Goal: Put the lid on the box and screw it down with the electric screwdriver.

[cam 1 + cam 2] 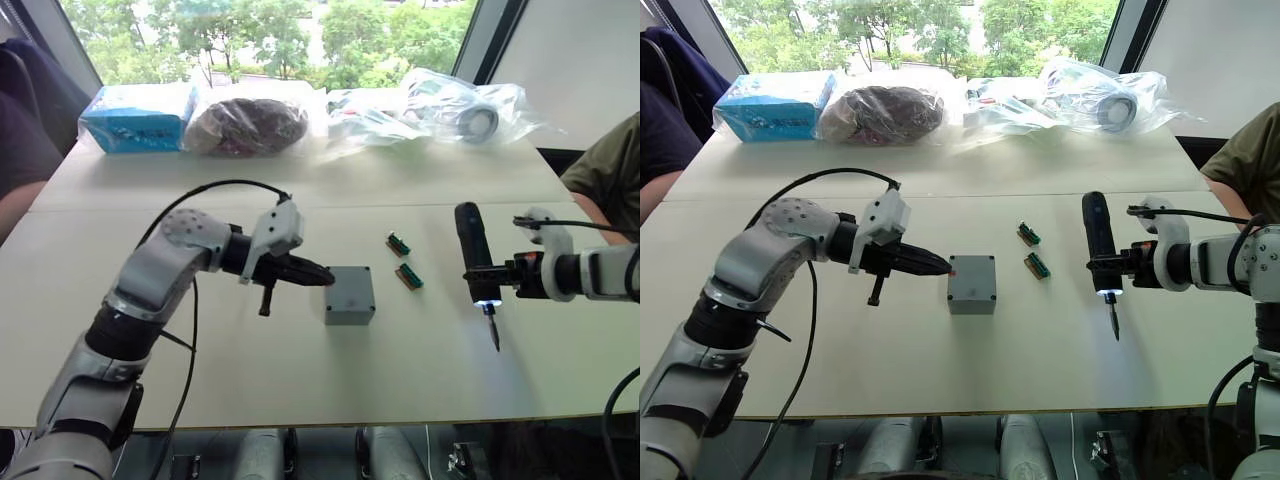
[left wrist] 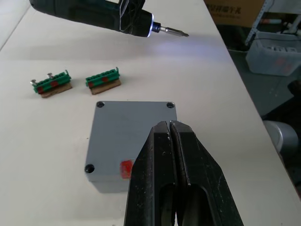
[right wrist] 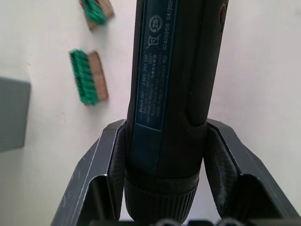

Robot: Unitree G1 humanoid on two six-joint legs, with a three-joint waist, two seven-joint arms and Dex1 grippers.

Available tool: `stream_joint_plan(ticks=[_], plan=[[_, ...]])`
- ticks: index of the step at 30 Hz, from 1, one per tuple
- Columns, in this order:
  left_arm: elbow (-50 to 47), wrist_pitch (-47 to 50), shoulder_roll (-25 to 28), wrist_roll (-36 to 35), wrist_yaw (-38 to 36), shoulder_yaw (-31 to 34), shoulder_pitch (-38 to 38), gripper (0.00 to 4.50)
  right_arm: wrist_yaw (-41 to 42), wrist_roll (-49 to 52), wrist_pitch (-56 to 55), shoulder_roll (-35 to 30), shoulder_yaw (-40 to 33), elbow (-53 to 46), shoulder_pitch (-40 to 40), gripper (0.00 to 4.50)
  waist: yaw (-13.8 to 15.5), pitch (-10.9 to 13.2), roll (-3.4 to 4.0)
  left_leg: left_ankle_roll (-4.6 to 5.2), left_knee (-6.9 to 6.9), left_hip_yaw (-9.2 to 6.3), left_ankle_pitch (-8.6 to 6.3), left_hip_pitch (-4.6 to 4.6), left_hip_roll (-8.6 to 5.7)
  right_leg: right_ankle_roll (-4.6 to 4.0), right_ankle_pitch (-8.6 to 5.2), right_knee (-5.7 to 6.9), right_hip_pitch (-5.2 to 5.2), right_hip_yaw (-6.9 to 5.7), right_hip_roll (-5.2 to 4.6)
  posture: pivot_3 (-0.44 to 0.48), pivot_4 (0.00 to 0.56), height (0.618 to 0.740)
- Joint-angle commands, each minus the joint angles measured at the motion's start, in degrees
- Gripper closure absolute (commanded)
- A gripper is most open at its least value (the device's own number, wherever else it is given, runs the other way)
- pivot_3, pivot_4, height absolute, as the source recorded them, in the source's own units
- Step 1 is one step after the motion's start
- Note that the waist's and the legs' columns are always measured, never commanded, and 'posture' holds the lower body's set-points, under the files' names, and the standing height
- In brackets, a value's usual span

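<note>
The grey box [image 1: 349,313] stands in the middle of the table with the lid [image 2: 134,127] sitting on top of it. A red mark [image 2: 125,168] shows on top of the lid, at the edge facing my left gripper. My left gripper [image 1: 328,276] is shut and empty, its tips at the lid's left edge above that mark; I cannot tell whether they touch. My right gripper [image 1: 487,272] is shut on the electric screwdriver [image 1: 471,243]. It holds the tool roughly level above the table to the right of the box, with the bit towards the table's near edge and the tip light on.
Two small green blocks [image 1: 398,243] [image 1: 408,276] lie between the box and the screwdriver. Plastic bags [image 1: 440,108] and a blue carton [image 1: 138,117] line the far side of the table. A person's arm [image 1: 608,160] is at the right edge, and another person's arm [image 1: 20,150] at the left.
</note>
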Motion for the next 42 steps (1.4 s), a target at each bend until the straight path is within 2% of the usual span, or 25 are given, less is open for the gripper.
stream_joint_plan(ticks=[1,6,12,14,15,19,20,23,26,28,30,32,36,39,42], plan=[[-2.73,1.34,-0.6,-2.1,1.98,1.23,0.99,4.5,4.01,-2.3,-0.78,-2.1,1.59,1.93,-3.19,2.67,0.02,0.0,0.0,0.0,0.0,0.0,0.0,0.0,0.02,0.0,0.0,0.0,-0.01,0.01,0.03,0.0,0.15,0.74],[-4.77,2.79,-1.41,-3.04,5.73,1.75,3.96,4.5,9.43,-7.45,-4.38,-4.17,8.43,5.56,-3.26,2.67,0.4,0.0,0.0,0.0,0.01,-0.02,0.0,-0.01,0.05,0.01,-0.01,-0.01,-0.01,0.04,0.09,0.0,0.15,0.74],[-6.27,3.96,-1.47,-3.91,8.39,1.89,6.18,4.5,13.65,-13.15,-9.87,-4.97,13.19,6.5,-2.33,2.67,0.46,0.0,-0.01,-0.01,0.08,-0.03,0.0,-0.02,0.06,0.02,0.0,0.0,0.02,0.05,0.12,0.0,0.15,0.74],[-5.37,3.15,-1.16,-3.28,8.96,1.93,6.42,4.5,14.69,-14.37,-10.95,-4.89,14.42,5.59,-1.7,1.67,0.44,0.01,-0.03,-0.01,0.09,-0.03,0.0,-0.01,0.07,0.03,0.0,0.0,0.03,0.05,0.13,0.0,0.15,0.74],[-5.09,2.97,-1.04,-3.18,9.26,2.07,6.5,4.5,15.31,-14.84,-11.49,-4.93,14.98,5.08,-1.3,1.61,0.45,0.0,-0.03,-0.01,0.1,-0.03,0.0,-0.01,0.07,0.04,0.01,0.0,0.03,0.05,0.13,0.0,0.15,0.74],[-4.74,2.83,-0.83,-3.5,10.35,2.9,6.61,4.5,16.65,-16.48,-12.53,-4.85,15.06,4.08,-0.44,0.12,0.57,-0.04,-0.11,-0.02,0.14,-0.05,0.01,0.03,0.07,0.05,0.02,-0.01,0.13,0.04,0.13,0.0,0.15,0.74],[-4.59,3.03,-0.59,-3.73,11.0,3.93,6.82,4.5,16.87,-16.74,-13.12,-5.14,14.16,3.7,-0.65,0.03,0.58,-0.04,-0.13,-0.02,0.15,-0.05,0.01,0.03,0.07,0.06,0.02,-0.01,0.14,0.04,0.13,0.0,0.15,0.74],[-3.61,4.15,-0.3,-5.31,13.43,8.37,7.05,4.5,18.27,-16.06,-13.86,-6.43,10.38,1.74,-3.0,0.03,0.57,-0.03,-0.11,-0.02,0.15,-0.06,0.01,0.04,0.06,0.06,0.02,-0.01,0.15,0.04,0.12,0.0,0.15,0.74],[-2.49,7.18,-0.42,-9.54,15.19,14.24,6.81,4.5,21.64,-15.36,-17.18,-10.1,8.16,-5.36,-5.34,0.03,0.5,0.09,0.09,-0.02,0.14,-0.04,0.01,0.01,0.06,0.06,0.02,0.03,0.05,0.05,0.11,0.0,0.15,0.74],[-1.71,8.16,-0.29,-10.38,15.3,14.98,7.48,4.5,21.05,-13.22,-16.08,-8.87,4.85,-8.29,-7.73,0.03,0.34,0.09,0.09,-0.03,0.11,-0.04,0.01,-0.01,0.1,0.06,0.02,0.03,-0.01,0.04,0.14,0.0,0.15,0.74],[0.52,7.07,0.17,-8.23,15.36,13.33,8.71,4.5,21.03,-11.66,-17.18,-7.01,3.52,-14.81,-7.24,0.03,0.18,0.09,0.08,-0.05,0.1,-0.04,0.02,0.0,0.16,0.07,0.02,0.02,0.0,0.04,0.18,0.0,0.15,0.74],[3.21,5.32,0.57,-5.61,15.3,11.06,9.44,4.5,21.12,-11.67,-20.39,-5.2,4.54,-22.71,-3.12,0.03,0.22,0.0,-0.07,-0.08,0.07,-0.06,0.04,0.03,0.18,0.06,0.02,0.0,0.04,0.02,0.23,0.0,0.15,0.74],[7.54,0.11,0.97,-0.31,14.03,5.83,9.1,4.5,21.71,-17.31,-32.81,-2.9,11.47,-35.32,9.1,0.03,0.79,0.05,-0.19,-0.09,0.07,-0.1,0.04,0.08,0.19,0.06,0.01,-0.01,0.13,-0.02,0.23,0.0,0.15,0.74],[10.01,-3.87,0.53,2.81,13.09,2.94,8.39,4.5,20.93,-15.85,-35.66,2.29,12.06,-39.32,14.49,0.03,0.69,0.05,-0.2,-0.09,0.17,-0.08,0.04,0.0,0.06,0.07,0.02,0.0,0.11,-0.01,0.1,0.0,0.15,0.74],[11.49,-5.81,-0.32,4.16,12.41,1.4,7.89,4.5,20.14,-18.97,-37.9,3.36,14.71,-40.47,17.4,0.03,0.6,0.05,-0.21,-0.09,0.18,-0.03,0.04,-0.01,0.0,0.11,0.04,0.01,0.1,0.03,0.06,0.0,0.15,0.74]])
